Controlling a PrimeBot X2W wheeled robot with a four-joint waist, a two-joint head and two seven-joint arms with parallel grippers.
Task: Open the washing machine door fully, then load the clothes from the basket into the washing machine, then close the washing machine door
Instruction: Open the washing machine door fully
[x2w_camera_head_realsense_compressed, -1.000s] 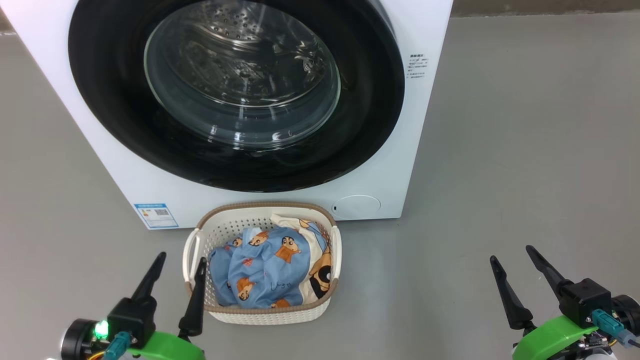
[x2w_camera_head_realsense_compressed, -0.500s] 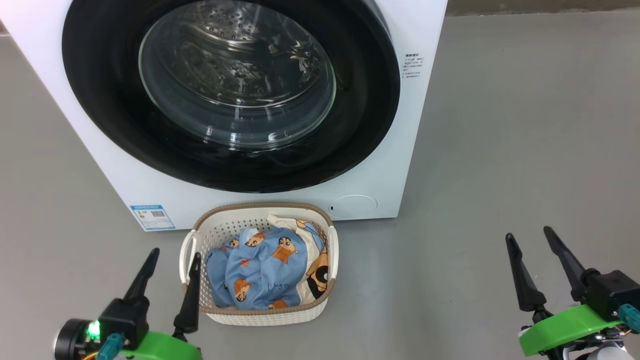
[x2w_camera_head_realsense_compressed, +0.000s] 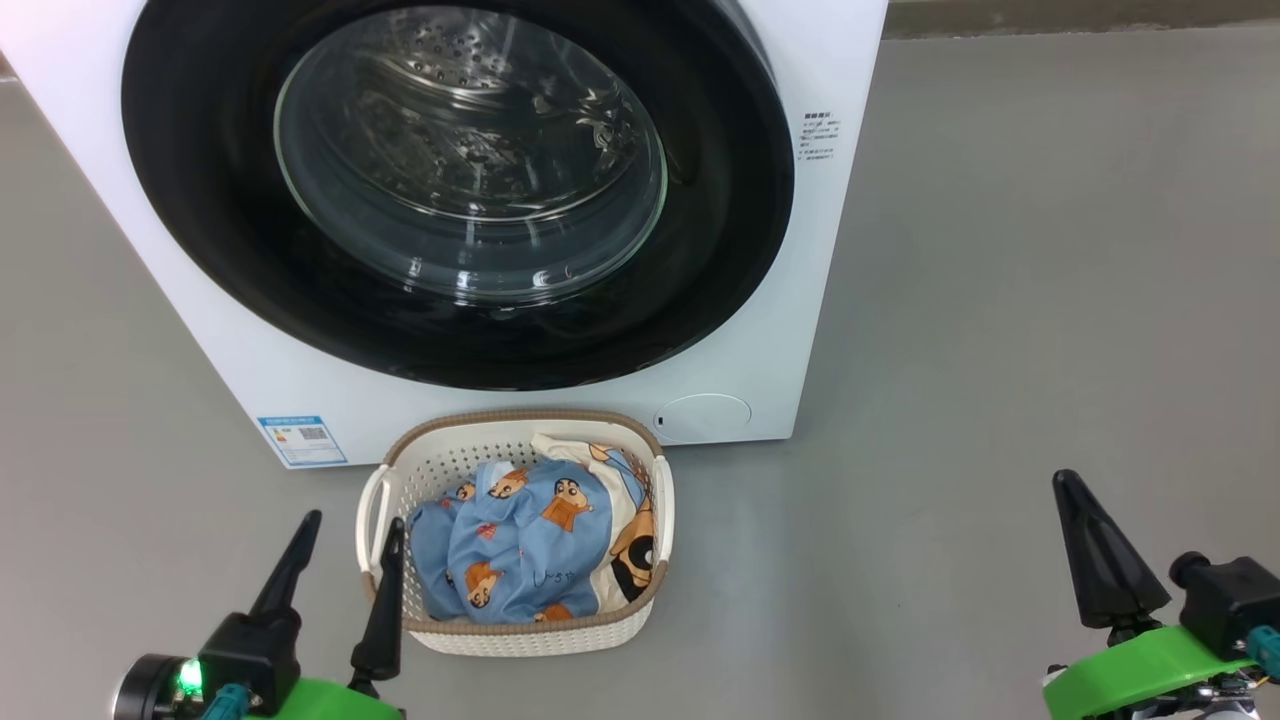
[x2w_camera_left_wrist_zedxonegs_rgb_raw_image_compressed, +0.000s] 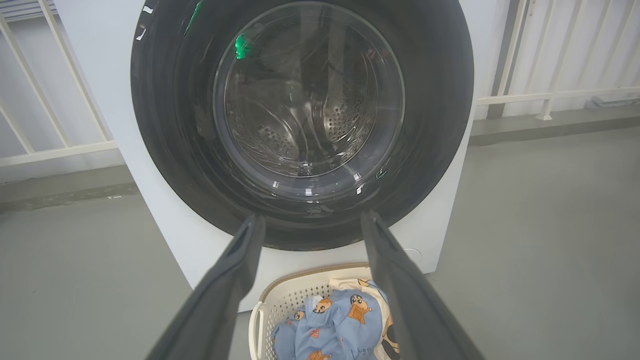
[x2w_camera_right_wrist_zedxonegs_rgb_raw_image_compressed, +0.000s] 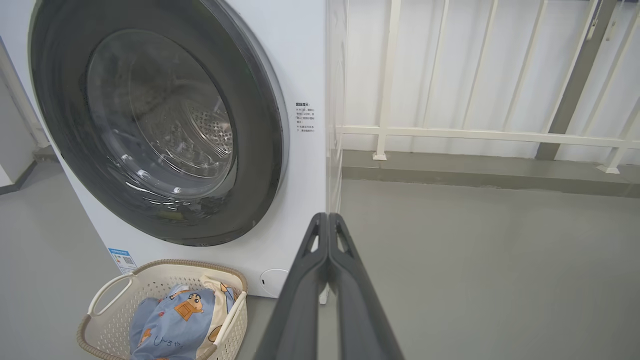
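Step one: the washing machine door (x2w_camera_head_realsense_compressed: 458, 190) is shut flush on the washing machine (x2w_camera_head_realsense_compressed: 250, 400), nothing loaded. The basket (x2w_camera_head_realsense_compressed: 520, 417) sits at the door's 6 o'clock, just in front of the cabinet, clothes (x2w_camera_head_realsense_compressed: 520, 540) heaped inside. Left gripper (x2w_camera_head_realsense_compressed: 355, 520) at head view's 7 o'clock — fingers spread, empty. Right gripper (x2w_camera_head_realsense_compressed: 1070, 485) at 4 o'clock, pinched together on nothing. Next you'd want that closed tip at the door rim, probably 3 o'clock — I can't tell the latch side.

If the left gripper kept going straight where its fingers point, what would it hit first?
Probably the washing machine door, low on its black ring; the basket sits below that line. Depth is hard to judge.
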